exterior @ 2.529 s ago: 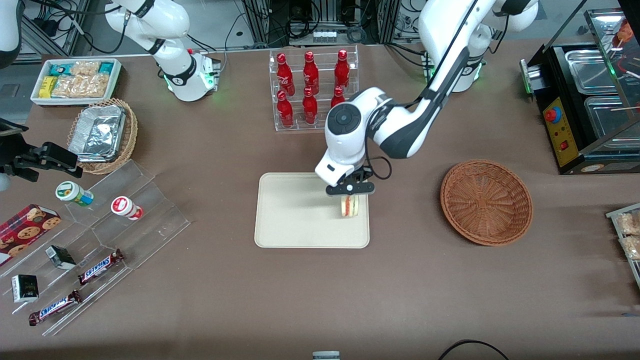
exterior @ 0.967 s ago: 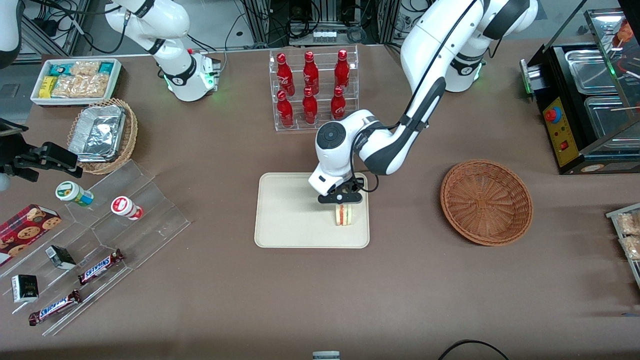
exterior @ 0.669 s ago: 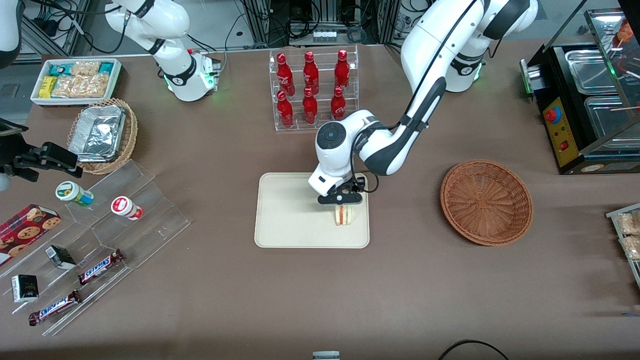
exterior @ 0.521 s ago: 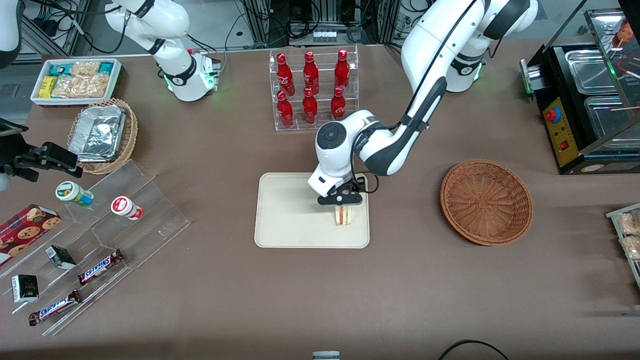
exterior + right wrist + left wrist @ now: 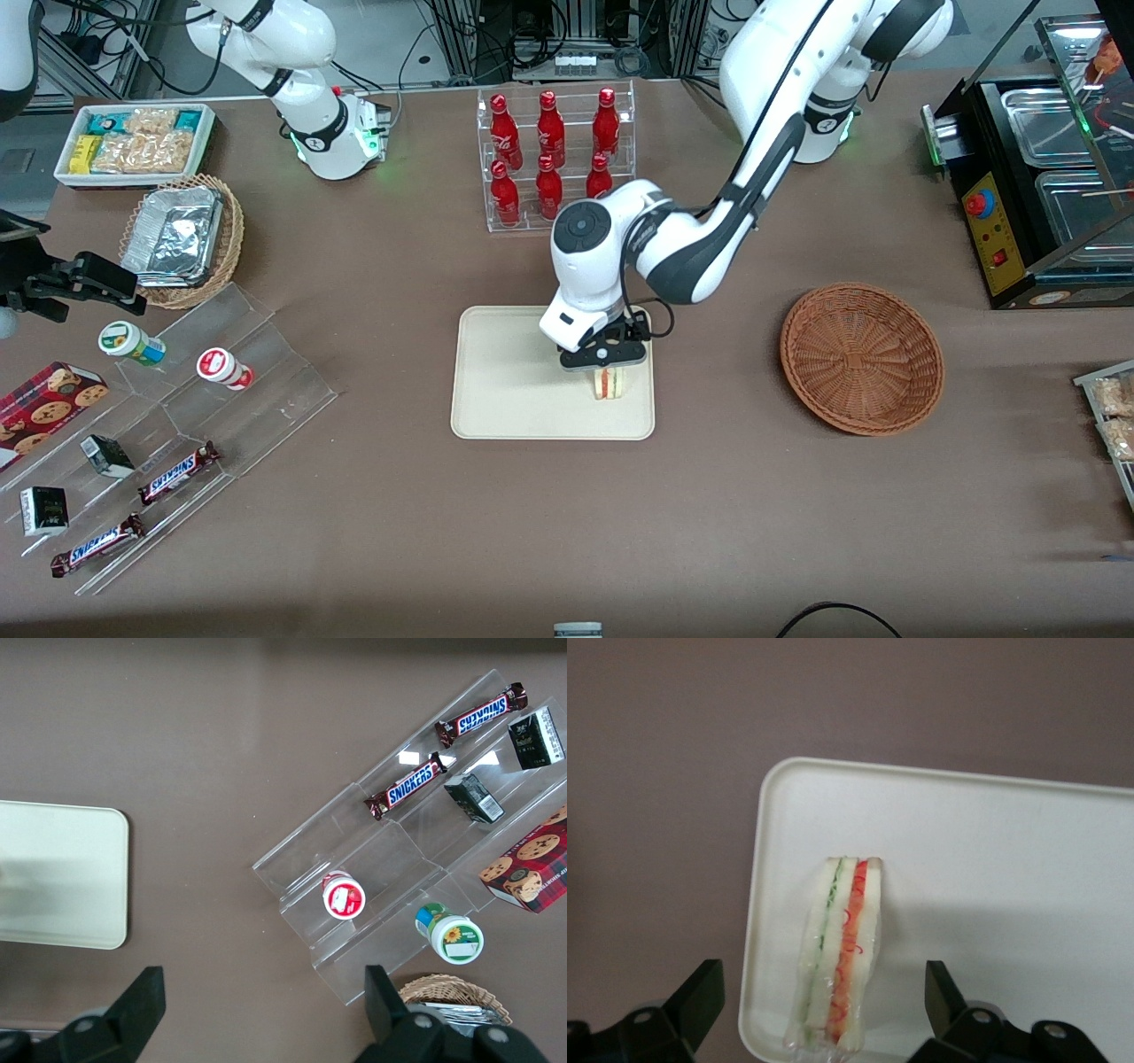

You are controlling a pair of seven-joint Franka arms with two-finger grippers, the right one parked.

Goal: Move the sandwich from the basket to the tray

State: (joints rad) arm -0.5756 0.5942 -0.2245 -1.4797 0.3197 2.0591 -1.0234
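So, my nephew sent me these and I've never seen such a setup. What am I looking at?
Two white robot arms bolted to a brown table; only one works. The wide picture looks down from the front; the other two come from cameras on the arms' wrists. The working arm's end effector hangs open just above a sandwich, which stands on edge on a cream tray. It holds nothing: its wrist camera shows both fingers apart from the sandwich. The brown wicker basket, toward the working arm's end, is empty.

Our working arm [image 5: 673, 248] wears glossy white shells with dark grey joint bands, a black cable, and a black two-finger gripper [image 5: 602, 359], fingers spread.
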